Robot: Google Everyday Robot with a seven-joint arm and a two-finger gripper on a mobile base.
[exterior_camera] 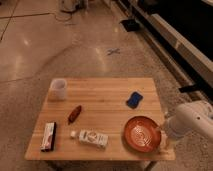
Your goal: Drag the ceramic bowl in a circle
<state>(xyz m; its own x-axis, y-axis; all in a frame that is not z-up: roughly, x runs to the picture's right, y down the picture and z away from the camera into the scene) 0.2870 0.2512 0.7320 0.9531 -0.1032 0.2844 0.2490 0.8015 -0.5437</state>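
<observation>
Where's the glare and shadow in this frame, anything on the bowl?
Camera view: dim warm light; glare patches on the polished floor upper left; top right is near black; ceramic bowl has a glare hotspot inside; gripper at its right rim.

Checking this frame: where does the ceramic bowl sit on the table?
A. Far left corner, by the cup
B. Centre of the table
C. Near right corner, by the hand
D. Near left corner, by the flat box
C: the ceramic bowl sits at the near right corner of the table, with the hand low beside its right rim; the cup stands at the far left corner.
</observation>
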